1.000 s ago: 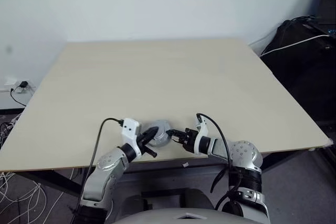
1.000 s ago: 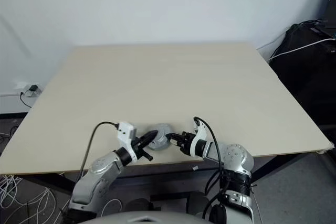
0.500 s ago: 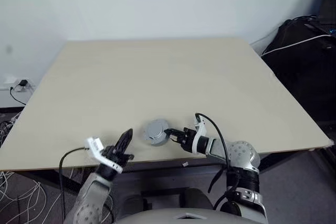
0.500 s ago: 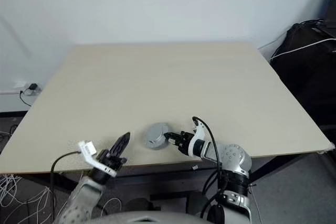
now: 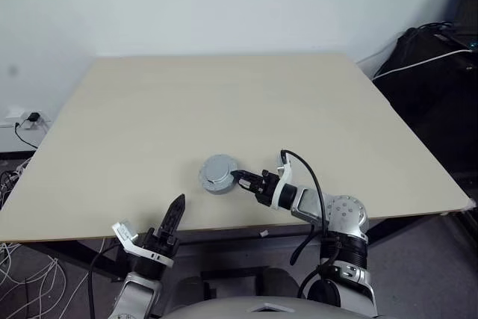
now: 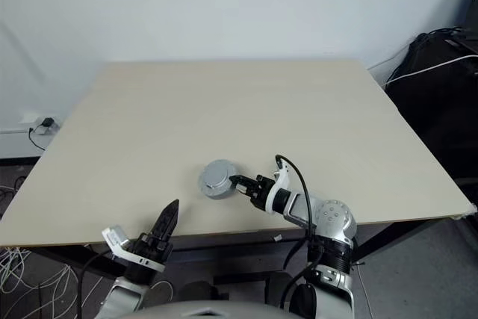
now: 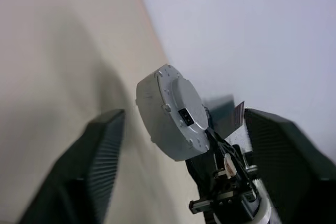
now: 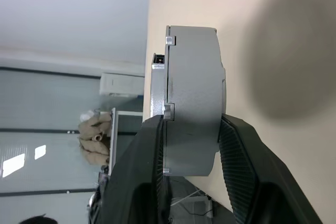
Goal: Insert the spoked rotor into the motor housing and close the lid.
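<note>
The grey round motor housing is near the table's front edge, with its lid sitting on it. My right gripper is shut on the housing's right rim, and in the right wrist view its fingers clamp the housing body from both sides. My left gripper is at the table's front edge, left of the housing and apart from it. Its fingers stand wide open with nothing between them. The spoked rotor is hidden.
The beige table stretches far behind the housing. Black bags and a white cable lie off its right side. A wall socket with cables is at floor level on the left.
My left gripper drew back to the table's front edge, rolled over and opened. The right gripper kept its grip and carried the housing slightly farther from the edge.
</note>
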`<state>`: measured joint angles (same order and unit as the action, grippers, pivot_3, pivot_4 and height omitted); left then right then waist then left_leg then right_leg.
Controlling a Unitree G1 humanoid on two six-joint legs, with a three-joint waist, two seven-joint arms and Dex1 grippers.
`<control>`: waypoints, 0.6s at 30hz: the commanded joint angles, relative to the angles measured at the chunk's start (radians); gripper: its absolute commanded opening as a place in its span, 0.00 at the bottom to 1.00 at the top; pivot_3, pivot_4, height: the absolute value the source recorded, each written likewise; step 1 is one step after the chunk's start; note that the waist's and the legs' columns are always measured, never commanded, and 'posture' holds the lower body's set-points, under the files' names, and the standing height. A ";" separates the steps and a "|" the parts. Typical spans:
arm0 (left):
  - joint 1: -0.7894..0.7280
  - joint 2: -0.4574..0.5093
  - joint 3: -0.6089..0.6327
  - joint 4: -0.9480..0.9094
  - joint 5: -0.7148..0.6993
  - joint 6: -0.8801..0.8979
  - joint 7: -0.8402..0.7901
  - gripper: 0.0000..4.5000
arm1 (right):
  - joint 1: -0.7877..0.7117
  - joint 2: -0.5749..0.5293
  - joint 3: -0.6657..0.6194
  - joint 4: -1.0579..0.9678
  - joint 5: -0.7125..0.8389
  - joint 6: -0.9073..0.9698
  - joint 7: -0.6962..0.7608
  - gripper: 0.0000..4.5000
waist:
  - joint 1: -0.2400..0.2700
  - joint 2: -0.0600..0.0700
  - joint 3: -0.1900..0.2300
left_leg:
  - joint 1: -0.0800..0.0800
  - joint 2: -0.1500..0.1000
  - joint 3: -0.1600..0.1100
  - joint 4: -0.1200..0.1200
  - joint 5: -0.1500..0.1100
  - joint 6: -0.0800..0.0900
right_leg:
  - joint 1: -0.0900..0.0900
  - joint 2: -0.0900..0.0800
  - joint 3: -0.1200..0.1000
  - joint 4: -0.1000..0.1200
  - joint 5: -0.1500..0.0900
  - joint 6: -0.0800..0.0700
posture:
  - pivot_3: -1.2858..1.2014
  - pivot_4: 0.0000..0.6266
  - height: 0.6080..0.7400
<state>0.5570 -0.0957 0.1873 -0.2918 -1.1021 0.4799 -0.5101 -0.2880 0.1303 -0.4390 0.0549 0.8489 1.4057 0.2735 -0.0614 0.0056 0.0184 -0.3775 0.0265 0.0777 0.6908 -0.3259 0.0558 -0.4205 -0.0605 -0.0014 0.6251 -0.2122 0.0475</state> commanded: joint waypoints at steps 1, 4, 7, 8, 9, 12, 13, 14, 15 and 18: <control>-0.005 -0.004 -0.001 0.010 -0.043 0.022 -0.013 0.99 | -0.029 0.055 0.005 -0.086 0.096 0.016 -0.003 0.27 | -0.001 0.000 0.000 | 0.000 0.000 0.000 0.000 0.000 0.000 | 0.000 0.000 0.000 0.000 0.000 0.000 | 0.52 0.00 1.00; -0.014 -0.003 -0.001 0.028 -0.094 0.059 -0.021 0.99 | -0.029 0.079 0.008 -0.102 0.132 0.039 -0.024 0.27 | -0.001 0.000 0.000 | 0.000 0.000 0.000 0.000 0.000 0.000 | 0.000 0.000 0.000 0.000 0.000 0.000 | 0.52 0.00 1.00; -0.027 0.001 -0.009 0.043 -0.115 0.088 -0.025 0.99 | -0.023 0.105 0.016 -0.116 0.162 0.064 -0.047 0.27 | -0.001 0.000 0.000 | 0.000 0.000 0.000 0.000 0.000 0.000 | 0.000 0.000 0.000 0.000 0.000 0.000 | 0.52 0.00 1.00; -0.030 0.002 -0.009 0.045 -0.118 0.093 -0.026 0.99 | -0.021 0.108 0.019 -0.118 0.170 0.068 -0.054 0.27 | 0.000 0.000 0.000 | 0.000 0.000 0.000 0.000 0.000 0.000 | 0.000 0.000 0.000 0.000 0.000 0.000 | 0.52 0.00 1.00; -0.033 0.003 -0.010 0.047 -0.121 0.097 -0.033 0.99 | -0.017 0.113 0.024 -0.122 0.177 0.074 -0.061 0.27 | -0.001 0.000 0.000 | 0.000 0.000 0.000 0.000 0.000 0.000 | 0.000 0.000 0.000 0.000 0.000 0.000 | 0.52 0.00 1.00; -0.045 0.005 -0.012 0.045 -0.139 0.113 -0.056 0.99 | -0.004 0.126 0.041 -0.130 0.194 0.092 -0.080 0.27 | -0.001 0.000 0.000 | 0.000 0.000 0.000 0.000 0.000 0.000 | 0.000 0.000 0.000 0.000 0.000 0.000 | 0.52 0.00 1.00; -0.048 0.005 -0.013 0.041 -0.144 0.116 -0.066 0.99 | -0.002 0.127 0.043 -0.131 0.198 0.094 -0.084 0.27 | -0.002 0.000 0.000 | 0.000 0.000 0.000 0.000 0.000 0.000 | 0.000 0.000 0.000 0.000 0.000 0.000 | 0.52 0.00 1.00; -0.051 0.005 -0.015 0.037 -0.149 0.117 -0.074 0.99 | -0.002 0.126 0.042 -0.130 0.201 0.096 -0.088 0.27 | -0.002 0.000 0.000 | 0.000 0.000 0.000 0.000 0.000 0.000 | 0.000 0.000 0.000 0.000 0.000 0.000 | 0.52 0.00 1.00; -0.055 0.004 -0.015 0.034 -0.156 0.119 -0.080 0.99 | -0.001 0.125 0.043 -0.130 0.205 0.098 -0.092 0.27 | -0.002 0.000 0.000 | 0.000 0.000 0.000 0.000 0.000 0.000 | 0.000 0.000 0.000 0.000 0.000 0.000 | 0.52 0.00 1.00; -0.071 0.001 -0.011 0.043 -0.166 0.123 -0.078 0.99 | 0.001 0.120 0.045 -0.128 0.216 0.107 -0.102 0.27 | -0.002 0.000 0.000 | 0.000 0.000 0.000 0.000 0.000 0.000 | 0.000 0.000 0.000 0.000 0.000 0.000 | 0.52 0.00 1.00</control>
<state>0.4976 -0.0921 0.1832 -0.2355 -1.2434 0.6000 -0.5708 -0.3182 0.1604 -0.4287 -0.0227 1.0064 1.5136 0.1607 -0.0629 0.0055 0.0183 -0.3778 0.0261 0.0777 0.6909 -0.3258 0.0557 -0.4205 -0.0603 -0.0012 0.6253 -0.2122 0.0475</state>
